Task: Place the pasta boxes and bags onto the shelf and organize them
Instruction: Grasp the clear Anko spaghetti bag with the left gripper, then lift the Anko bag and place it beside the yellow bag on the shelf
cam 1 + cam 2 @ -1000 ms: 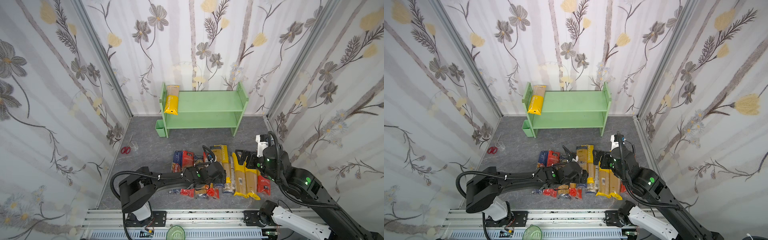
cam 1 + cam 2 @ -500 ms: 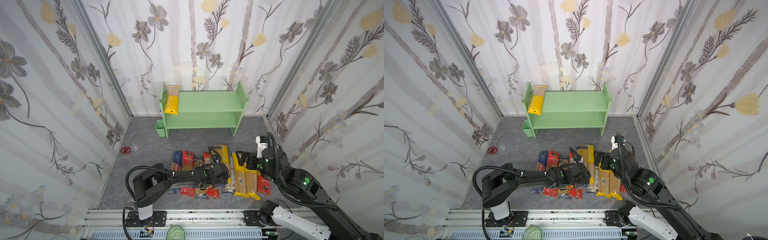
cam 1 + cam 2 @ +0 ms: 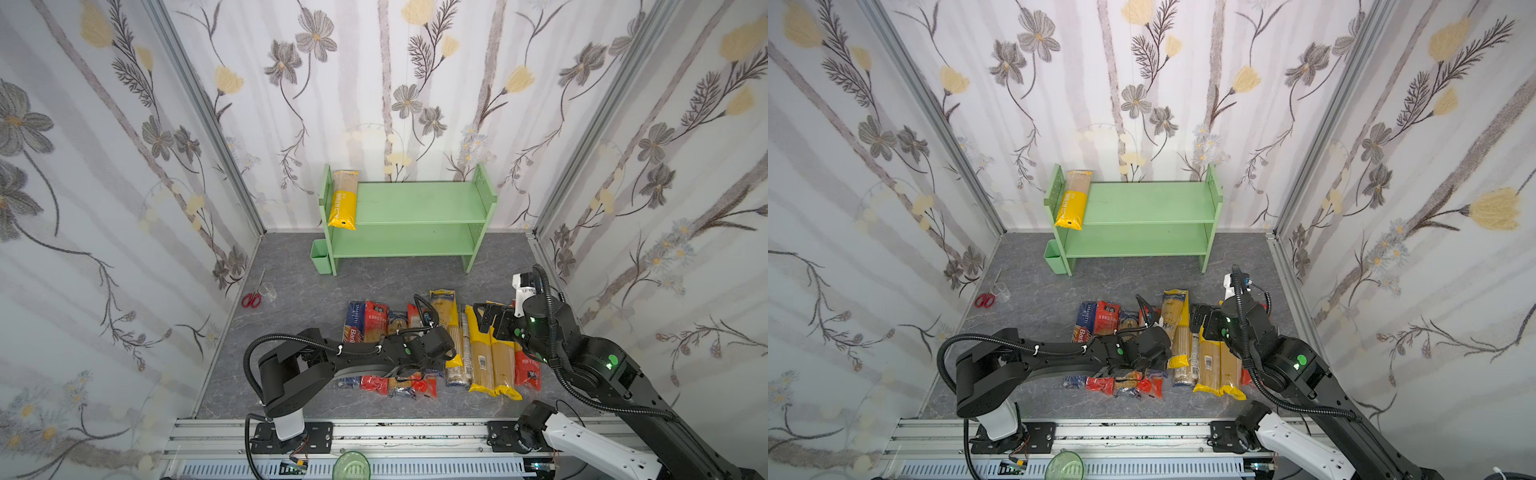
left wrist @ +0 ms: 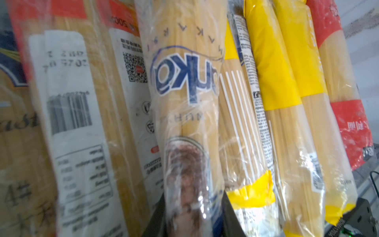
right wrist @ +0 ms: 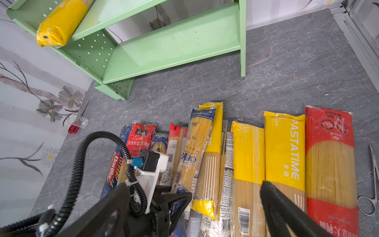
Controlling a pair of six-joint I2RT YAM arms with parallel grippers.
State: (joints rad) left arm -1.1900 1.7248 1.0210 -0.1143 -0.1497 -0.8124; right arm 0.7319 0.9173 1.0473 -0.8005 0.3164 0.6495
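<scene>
Top view: left tool (image 3: 446, 355) at pack row (image 3: 494, 357) on surface (image 3: 299, 307), well apart from shelf (image 3: 419, 203); one yellow pack (image 3: 343, 203) on upper tier; left wrist: left tool clenched on clear bag (image 4: 188, 102); right wrist: right tool (image 5: 193, 186) spread wide above pack row.

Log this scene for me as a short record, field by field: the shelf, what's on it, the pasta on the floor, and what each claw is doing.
Shelf: green, two tiers, at the back wall
On shelf: one yellow-ended pack, top tier, left end in both top views
Floor row: other packs side by side, Barilla box at one end, red pack at the other
Left claw: shut on the navy-ended bag
Right claw: open, above the floor row, empty
</scene>
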